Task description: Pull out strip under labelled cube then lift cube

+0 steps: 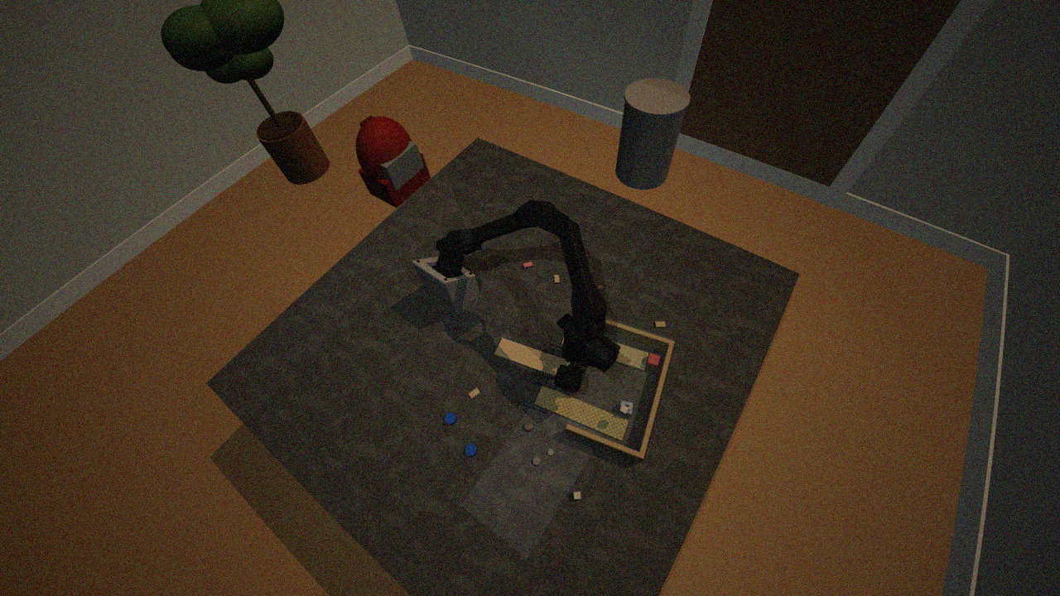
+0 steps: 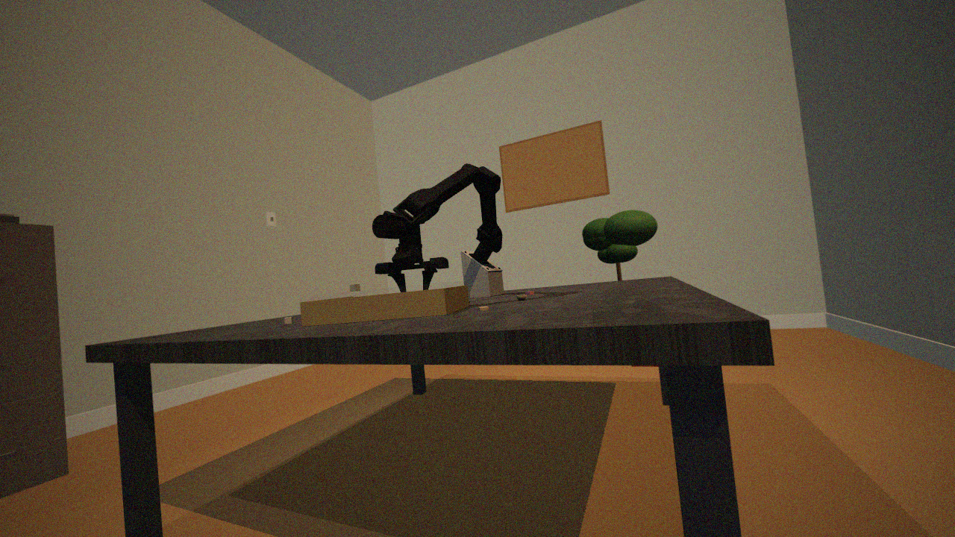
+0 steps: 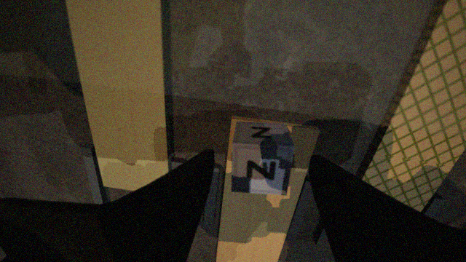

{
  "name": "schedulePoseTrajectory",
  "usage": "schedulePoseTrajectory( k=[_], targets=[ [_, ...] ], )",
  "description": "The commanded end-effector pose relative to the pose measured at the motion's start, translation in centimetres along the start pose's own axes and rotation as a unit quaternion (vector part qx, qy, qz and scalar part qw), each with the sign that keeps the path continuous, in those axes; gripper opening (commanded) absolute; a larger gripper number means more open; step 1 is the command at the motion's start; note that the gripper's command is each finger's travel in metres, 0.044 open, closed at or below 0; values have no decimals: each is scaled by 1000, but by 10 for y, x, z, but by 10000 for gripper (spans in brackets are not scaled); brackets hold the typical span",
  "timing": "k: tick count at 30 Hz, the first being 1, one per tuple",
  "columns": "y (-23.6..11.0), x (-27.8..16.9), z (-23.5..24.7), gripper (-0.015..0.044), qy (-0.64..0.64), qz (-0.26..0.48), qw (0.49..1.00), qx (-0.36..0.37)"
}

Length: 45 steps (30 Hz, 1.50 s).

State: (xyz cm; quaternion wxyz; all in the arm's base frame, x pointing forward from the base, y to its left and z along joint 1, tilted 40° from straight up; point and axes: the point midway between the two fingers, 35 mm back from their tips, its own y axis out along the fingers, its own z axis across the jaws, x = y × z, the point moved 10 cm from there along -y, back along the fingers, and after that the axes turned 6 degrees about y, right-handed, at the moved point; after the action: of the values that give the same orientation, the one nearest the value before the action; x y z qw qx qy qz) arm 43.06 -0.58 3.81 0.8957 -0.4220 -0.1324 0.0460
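Note:
A white cube with a black Z [image 3: 251, 171] rests near the far end of the plain wooden middle strip [image 3: 247, 251] [image 1: 522, 354]. My gripper [image 3: 261, 159] [image 1: 575, 364] [image 2: 414, 289] is partly open, one finger on each side of the cube and strip, with gaps on both sides. It hides the cube in the top view. A plain yellow strip [image 3: 124, 91] [image 1: 633, 355] lies on one side, with a red cube [image 1: 653, 359] at its far end. A green-latticed strip [image 3: 429, 145] [image 1: 581, 411] lies on the other side, with another marked white cube [image 1: 626, 406] near its far end.
A low wooden frame [image 1: 657, 400] [image 2: 380, 307] surrounds the far ends of the outer strips. Low dark rails flank the strips. Two blue discs [image 1: 450, 418] [image 1: 470, 449], a translucent grey patch [image 1: 522, 497] and several small blocks and pebbles lie around on the dark table [image 1: 355, 370].

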Motion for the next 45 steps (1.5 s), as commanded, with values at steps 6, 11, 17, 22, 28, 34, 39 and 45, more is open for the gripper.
schedulePoseTrajectory(
  k=[6, 11, 17, 22, 28, 34, 39, 45],
  targets=[
    [19, -3, -1, 250, 6, 4, 1000, 5],
    [20, -3, -1, 250, 6, 4, 1000, 5],
    [17, -2, 0, 171, 2, 3, 1000, 2],
    [17, -2, 0, 118, 2, 3, 1000, 2],
    [17, -2, 0, 39, 2, 3, 1000, 2],
    [5, -16, 2, 0, 3, 3, 1000, 2],
    [-8, -33, 5, 0, 5, 4, 1000, 2],
    [-22, -55, 10, 0, 7, 5, 1000, 4]
  ],
)
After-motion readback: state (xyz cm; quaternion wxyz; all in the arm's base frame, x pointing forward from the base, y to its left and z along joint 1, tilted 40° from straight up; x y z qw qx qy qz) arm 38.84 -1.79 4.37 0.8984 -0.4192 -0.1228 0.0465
